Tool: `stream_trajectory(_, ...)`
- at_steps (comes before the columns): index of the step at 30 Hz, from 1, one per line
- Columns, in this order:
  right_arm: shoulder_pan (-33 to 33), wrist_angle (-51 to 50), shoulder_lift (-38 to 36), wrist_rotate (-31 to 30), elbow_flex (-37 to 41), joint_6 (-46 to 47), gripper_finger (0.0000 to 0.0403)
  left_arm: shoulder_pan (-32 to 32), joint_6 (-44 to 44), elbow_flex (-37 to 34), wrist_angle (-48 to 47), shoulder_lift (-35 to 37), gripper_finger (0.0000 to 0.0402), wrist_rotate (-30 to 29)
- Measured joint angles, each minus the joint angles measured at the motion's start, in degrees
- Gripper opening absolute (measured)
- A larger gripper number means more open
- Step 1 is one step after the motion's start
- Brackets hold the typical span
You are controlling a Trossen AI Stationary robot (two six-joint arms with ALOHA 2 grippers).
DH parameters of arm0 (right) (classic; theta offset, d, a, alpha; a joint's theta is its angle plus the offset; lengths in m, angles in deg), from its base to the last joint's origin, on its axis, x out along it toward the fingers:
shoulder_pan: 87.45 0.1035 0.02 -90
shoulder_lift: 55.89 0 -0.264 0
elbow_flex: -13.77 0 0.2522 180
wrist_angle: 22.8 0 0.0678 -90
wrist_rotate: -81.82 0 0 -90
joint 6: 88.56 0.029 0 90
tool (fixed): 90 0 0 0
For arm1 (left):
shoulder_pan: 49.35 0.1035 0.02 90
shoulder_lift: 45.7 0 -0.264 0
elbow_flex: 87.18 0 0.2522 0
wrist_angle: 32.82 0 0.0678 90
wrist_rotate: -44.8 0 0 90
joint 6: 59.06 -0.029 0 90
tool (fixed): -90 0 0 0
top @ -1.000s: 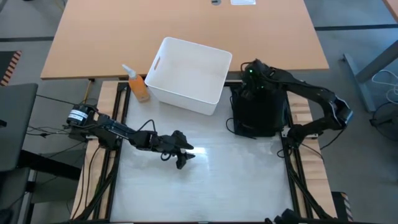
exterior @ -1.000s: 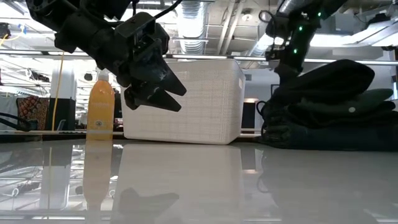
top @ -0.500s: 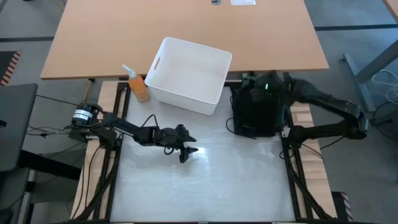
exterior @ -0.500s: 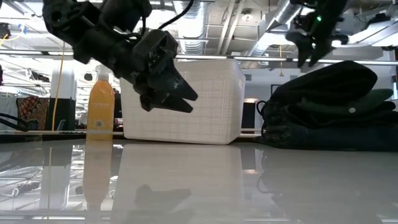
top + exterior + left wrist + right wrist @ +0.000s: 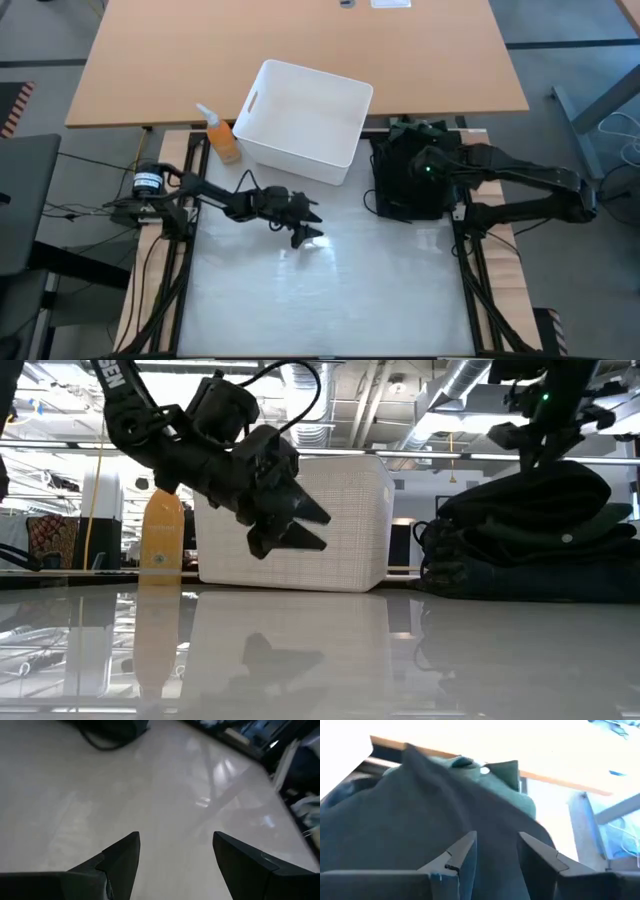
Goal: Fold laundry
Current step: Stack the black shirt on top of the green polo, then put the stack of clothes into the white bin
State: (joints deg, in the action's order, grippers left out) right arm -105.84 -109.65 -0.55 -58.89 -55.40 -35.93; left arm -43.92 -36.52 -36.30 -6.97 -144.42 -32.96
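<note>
High view gives me no readable writing. My left tool (image 5: pixel 305 232) hovers released over bare tabletop (image 5: pixel 330 300), with open room all around it. My right tool (image 5: pixel 425 165), fingers apart and gripping nothing, hangs over the laundry (image 5: pixel 410 185), piled at the tabletop's right edge beside the white bin (image 5: pixel 300 120).

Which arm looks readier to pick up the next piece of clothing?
The right one, probably: the right gripper hangs open directly over the laundry pile, while the left gripper is open above bare table.
</note>
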Motion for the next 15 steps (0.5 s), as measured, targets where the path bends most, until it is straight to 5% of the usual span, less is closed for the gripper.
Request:
stream_trajectory(11, -20.53, -2.75, -0.03, 13.39, -3.20, -11.84, 0.0220, 2.45, -2.94, 6.72, -1.69, 0.11, 0.0242, 8.33)
stream_trajectory(15, -21.46, -2.73, -2.11, 13.26, -3.22, -14.98, 0.0235, 2.45, -7.86, 11.17, -4.74, 0.11, 0.0242, 9.83)
